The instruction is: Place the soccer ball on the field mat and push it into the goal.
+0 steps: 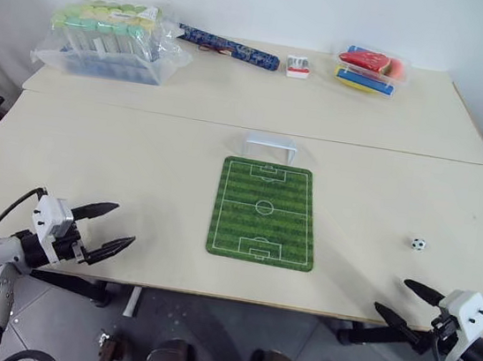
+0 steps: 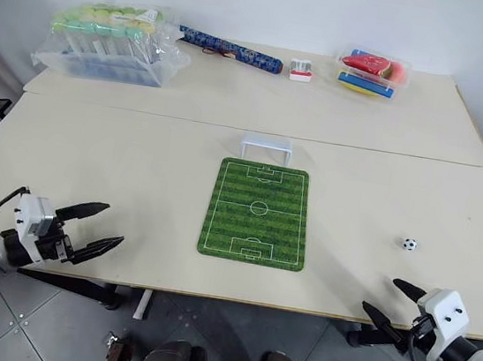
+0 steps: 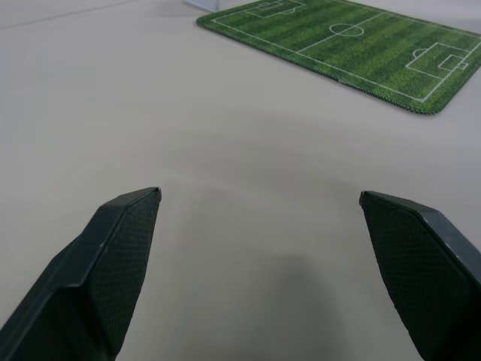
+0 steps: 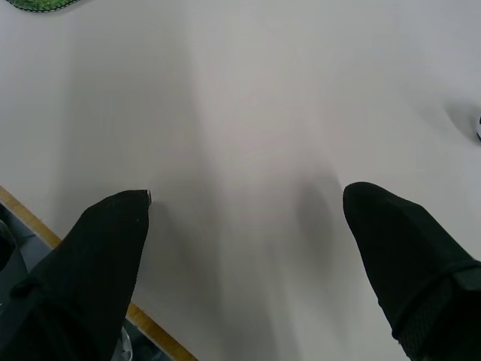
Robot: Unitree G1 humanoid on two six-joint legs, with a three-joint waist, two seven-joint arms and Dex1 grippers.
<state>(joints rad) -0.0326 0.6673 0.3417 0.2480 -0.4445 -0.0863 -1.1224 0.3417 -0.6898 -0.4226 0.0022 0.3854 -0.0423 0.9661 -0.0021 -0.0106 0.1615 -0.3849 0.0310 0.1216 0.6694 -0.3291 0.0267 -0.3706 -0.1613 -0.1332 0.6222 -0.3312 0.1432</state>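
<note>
Bench (image 1: 139,149) of pale cream laminate, seen from the robot's head, carries the whole scene. Near its middle lies the flat green rectangular field mat (image 1: 264,212), striped like a pitch with white lines and a centre circle. Touching or just beyond the mat's far short edge stands the small silvery-white U-shaped goal (image 1: 270,145). The tiny white soccer ball with black patches (image 1: 418,244) rests on the bare bench well to the right of the mat, nearer the robot's right arm.

The right gripper (image 1: 409,304) hovers at the near bench edge, a little short of the ball, its jaws spread wide and holding nothing. The left gripper (image 1: 113,229) hangs over the near left of the bench, well apart from the mat, its jaws also wide and empty.

The step in hand appears to be picking up the ball, and the right arm is the natural choice. Because the ball is far smaller than the fingers and round, it will likely roll at a slight nudge. A sound approach is to bring the open jaws down so they straddle it evenly, fingertips close to the bench surface, then close slowly and centred. Setting it down on the near half of the mat would leave a straight push toward the goal.
</note>
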